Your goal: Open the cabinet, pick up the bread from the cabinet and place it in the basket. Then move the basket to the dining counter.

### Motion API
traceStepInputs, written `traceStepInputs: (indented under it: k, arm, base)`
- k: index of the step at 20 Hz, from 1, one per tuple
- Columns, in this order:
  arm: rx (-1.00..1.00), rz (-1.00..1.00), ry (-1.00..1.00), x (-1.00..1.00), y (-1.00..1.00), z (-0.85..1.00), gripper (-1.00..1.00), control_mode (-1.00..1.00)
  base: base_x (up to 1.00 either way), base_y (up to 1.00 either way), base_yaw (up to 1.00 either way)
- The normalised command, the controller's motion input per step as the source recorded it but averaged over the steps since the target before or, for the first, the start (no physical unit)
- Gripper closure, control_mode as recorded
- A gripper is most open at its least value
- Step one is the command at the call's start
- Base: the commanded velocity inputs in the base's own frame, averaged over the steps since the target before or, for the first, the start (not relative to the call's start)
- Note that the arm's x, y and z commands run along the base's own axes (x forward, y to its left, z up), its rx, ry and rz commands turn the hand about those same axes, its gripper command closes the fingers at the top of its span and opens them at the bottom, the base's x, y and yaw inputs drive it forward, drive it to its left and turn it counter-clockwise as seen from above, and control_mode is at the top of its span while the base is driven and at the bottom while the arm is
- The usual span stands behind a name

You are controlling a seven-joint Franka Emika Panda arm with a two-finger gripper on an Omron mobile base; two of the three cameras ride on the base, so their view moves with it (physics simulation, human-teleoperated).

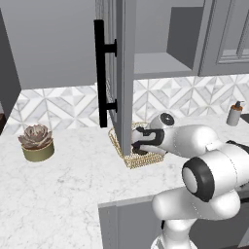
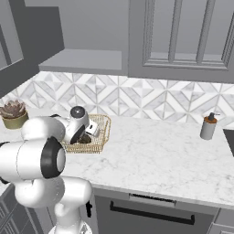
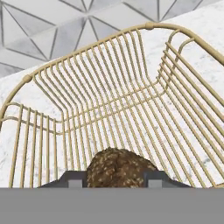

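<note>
My claw point(image 3: 116, 181) reaches down inside the gold wire basket point(image 3: 52, 109), and the dark brown roll point(image 3: 117, 168) sits right between my two finger tips point(image 3: 75, 180). The tips stand at either side of the roll, close against it, but I cannot tell whether they are clamped on it or standing just apart from it. The basket's mesh floor and far wall spread out ahead of my claw, with the rim curving round beyond. The basket rests on the white marble worktop point(image 1: 73, 185). Above my claw the cabinet point(image 1: 160, 58) stands open, its door point(image 1: 119, 73) swung outward with the long black handle point(image 1: 100, 73) facing left. A potted succulent point(image 1: 36, 142) sits well to my claw's left, a soap dispenser point(image 2: 209, 126) well to its right.
</note>
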Motion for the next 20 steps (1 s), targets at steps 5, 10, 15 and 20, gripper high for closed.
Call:
traceStepInputs:
  k: [5, 10, 15, 20]
  arm:
    - [0.00, 0.00, 0.06, 0.08, 0.02, -0.04, 1.00, -1.00]
    - [0.00, 0.00, 0.00, 0.11, 0.01, -0.01, 1.00, -1.00]
    - [-0.01, 0.00, 0.00, -0.20, -0.02, 0.15, 1.00, -1.00]
    - [-0.02, -0.01, 0.01, -0.21, -0.43, 0.40, -1.00, -1.00]
  base:
    - [0.00, 0.00, 0.00]
    - [0.00, 0.00, 0.00]
    - [0.00, 0.00, 0.00]
    - [0.00, 0.00, 0.00]
